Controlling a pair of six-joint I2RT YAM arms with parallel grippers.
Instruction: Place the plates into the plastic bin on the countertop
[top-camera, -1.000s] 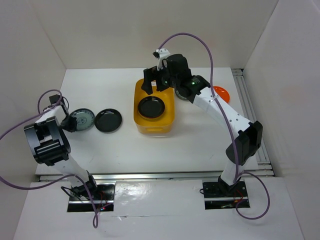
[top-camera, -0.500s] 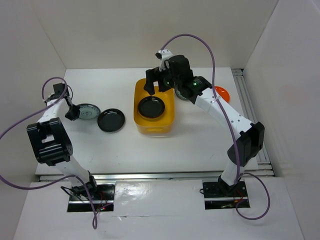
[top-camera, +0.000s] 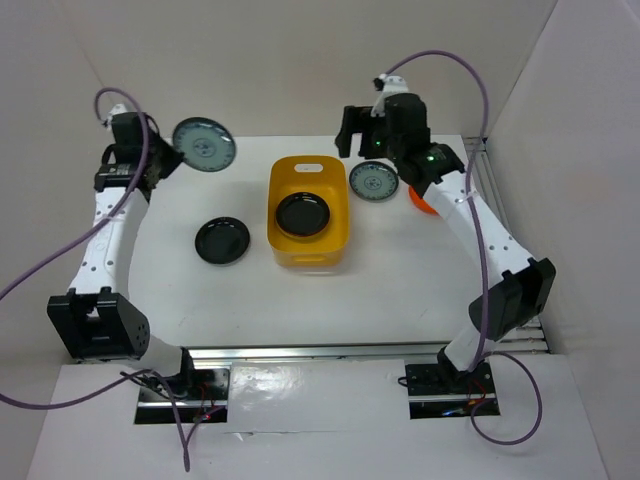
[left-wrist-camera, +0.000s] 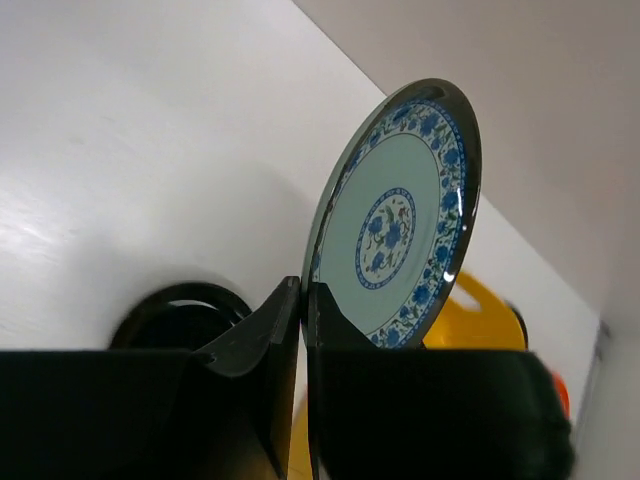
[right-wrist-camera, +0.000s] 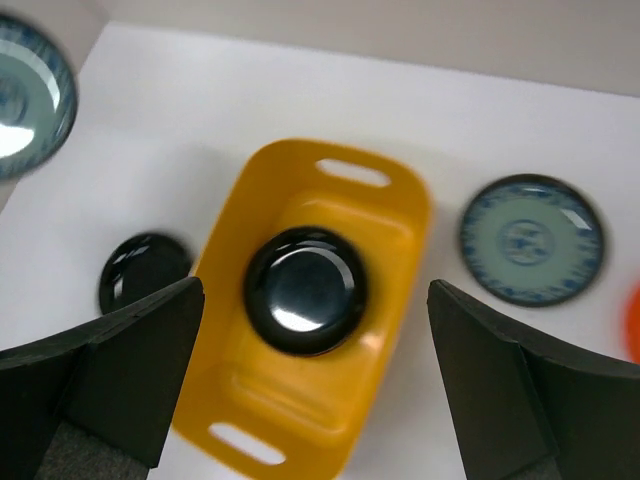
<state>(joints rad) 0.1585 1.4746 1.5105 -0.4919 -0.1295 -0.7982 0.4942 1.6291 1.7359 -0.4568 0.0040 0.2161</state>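
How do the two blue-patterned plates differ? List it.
The lifted plate is pinched by its rim in the left end effector; the resting plate is gripped by nothing. The lifted plate is held tilted above the countertop; the resting plate lies flat on it. The lifted plate is left of the plastic bin, the resting plate right of it. Both are round, blue-patterned, pale-centred.

Open lanes around the plastic bin (top-camera: 310, 256)
It is standing on the countertop (top-camera: 400, 290) with its mouth gaping upward (a black plate (top-camera: 302, 213) is covering part of its floor). A second black plate (top-camera: 222, 240) is lying apart to its left, a patterned plate (top-camera: 374, 181) is sitting just beside its right rim, and a lifted plate (top-camera: 203, 145) is hanging in the air to the bin's left.
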